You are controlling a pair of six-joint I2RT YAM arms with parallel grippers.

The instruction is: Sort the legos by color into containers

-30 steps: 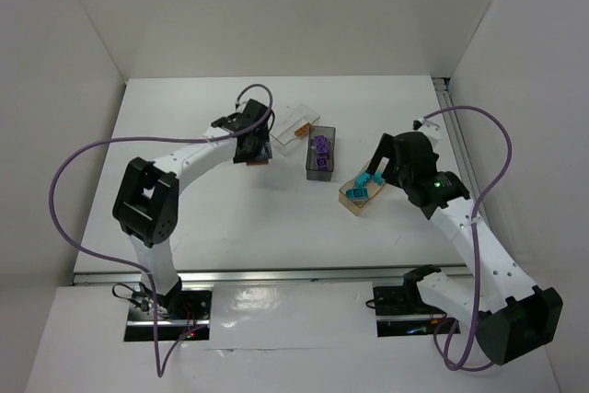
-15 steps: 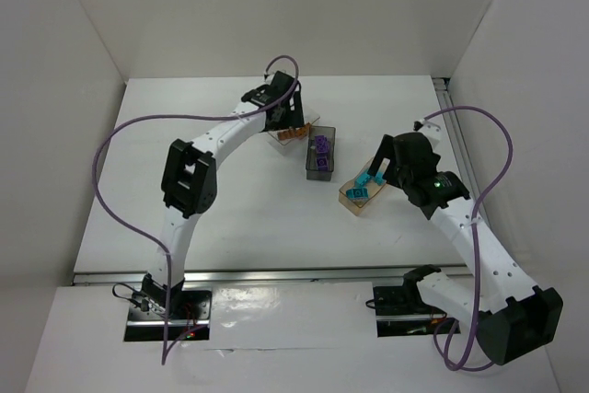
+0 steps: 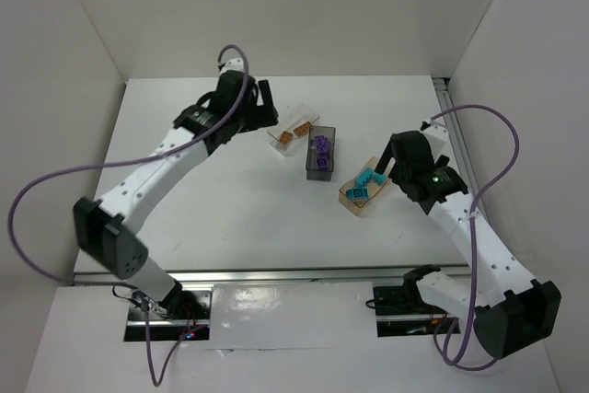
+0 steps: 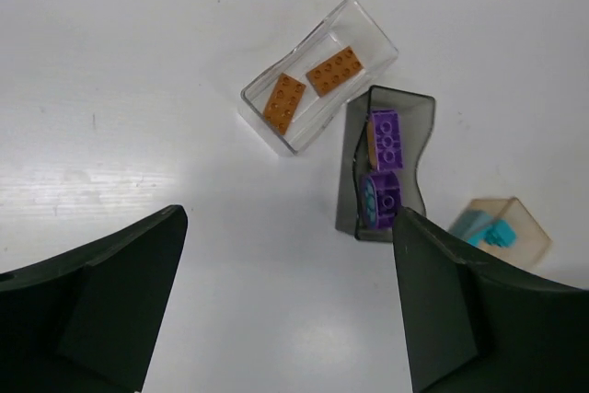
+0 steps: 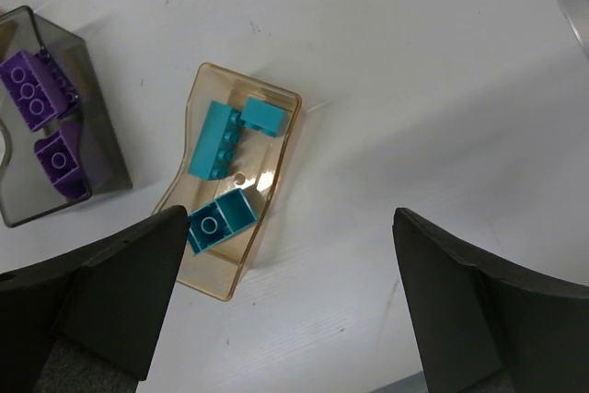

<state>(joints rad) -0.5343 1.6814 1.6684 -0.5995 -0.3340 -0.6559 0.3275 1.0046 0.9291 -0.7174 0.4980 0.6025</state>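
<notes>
Seeing both arms up over the white table (image 3: 230,200), neither holding anything

Left gripper (image 4: 288,227): jaws spread wide, nothing between them, just bare table under the gap. In the top view it sits left of the clear container (image 4: 381,38), near it but not touching

Right gripper (image 5: 290,227): jaws spread wide too, empty. It hangs above the tan container (image 5: 269,192). In its wrist view that container fills the left part of the gap, with one corner tucked behind a finger

Containers: three in a diagonal row on the table. The clear one is farthest and leftmost, the dark grey container (image 4: 353,167) is in the middle, and the tan one is nearest and rightmost. The clear and dark grey corners are just beside each other, can't tell if they touch. The tan one is near the dark grey one, with a strip of table between

Legos:
- two orange legos (image 4: 285,101) lie flat in the clear container, studs up, side by side
- purple legos (image 4: 386,135) are in the dark grey container, one toward each end. Can't get an exact count through the smoky wall
- teal legos (image 5: 216,140) are in the tan container, a long one and a small one touching at one end, a chunkier piece at the other
</notes>
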